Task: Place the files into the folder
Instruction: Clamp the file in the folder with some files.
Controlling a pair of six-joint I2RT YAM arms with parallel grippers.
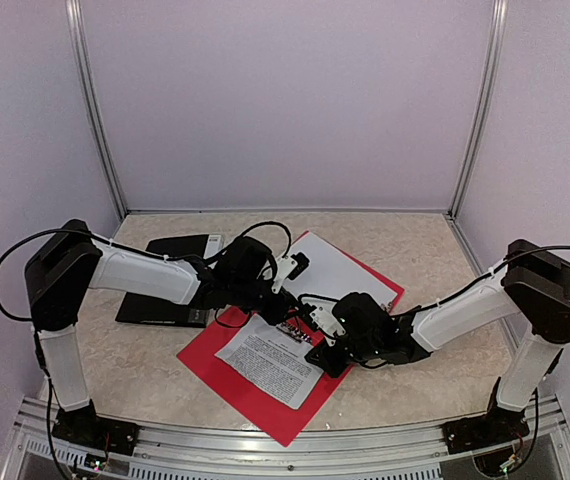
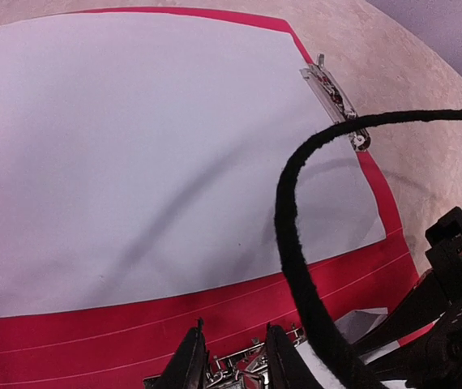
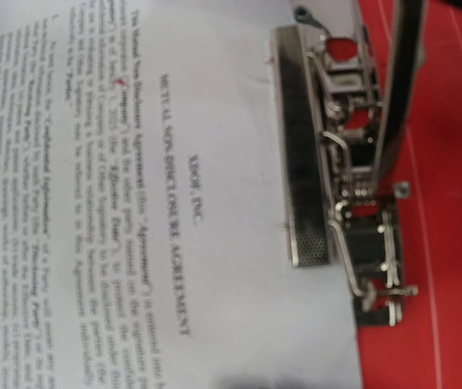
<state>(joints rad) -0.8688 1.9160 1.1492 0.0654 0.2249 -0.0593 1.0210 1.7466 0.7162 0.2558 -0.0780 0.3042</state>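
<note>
Two sheets lie on the open red folder on the tabletop. Nearest, the printed sheet sits just to the left of the R end effector, w/ the plate of the metal clip mech over its top edge. R's fingers aren't seen, so can't tell if spread or pinching. L end effector is right beside R, fingers nearly together w/ clip metal betw. them; actual grip unclear. Beyond both, the blank sheet covers the far flap, small edge clip at its far right. Black board lies left of L, below its arm.
</note>
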